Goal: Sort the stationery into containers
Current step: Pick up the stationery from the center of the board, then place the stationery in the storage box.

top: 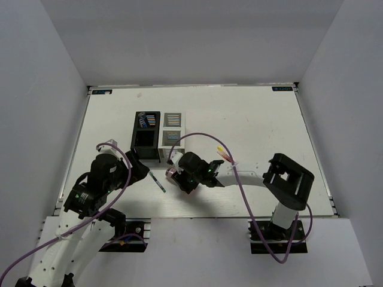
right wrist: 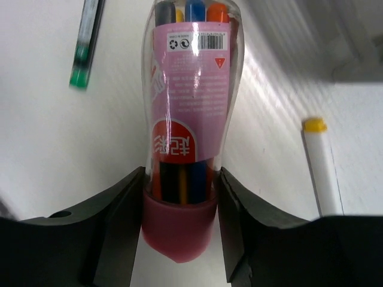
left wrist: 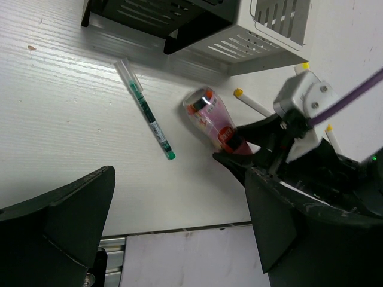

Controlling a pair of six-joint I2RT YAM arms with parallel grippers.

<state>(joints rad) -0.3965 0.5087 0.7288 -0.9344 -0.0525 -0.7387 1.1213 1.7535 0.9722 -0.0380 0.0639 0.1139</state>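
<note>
- Pink marker pack (right wrist: 190, 119), a clear bottle-shaped plastic case with a pink label and a pink cap, full of coloured pens, lies flat on the white table (top: 251, 119). Its cap end sits between the fingers of the right claw (right wrist: 179, 188).
- That claw pinches the cap: in its wrist view both black fingers sit flush against the sides, with nothing else caught between them.
- The hold is at one end, so I'd reckon the long clear body will want to droop or swing once it is off the table. A firm squeeze and a slow, straight lift would serve best.
- Just off one finger lies a thin white stick with a yellow tip (right wrist: 320, 167). Ahead of the claw on the other side lies a thin dark green pen (right wrist: 87, 42). Both are apart from the pink marker pack, and lifting rather than dragging should leave them be.
- Beyond the claw, away from the arm bases, stand the joined organiser boxes, a slatted black box (top: 146, 139) with a white box (top: 172, 128) touching it. A blue-and-white tube (top: 145, 121) seems to sit in the black one's far compartment.
- The pack is fat, so aim for the middle of a free compartment. I'd let go only once its end is below the rim.
- On the green pen's far side from this claw, the left claw (left wrist: 173, 239) hovers spread wide and holds nothing. It is best kept out of the carry path.
</note>
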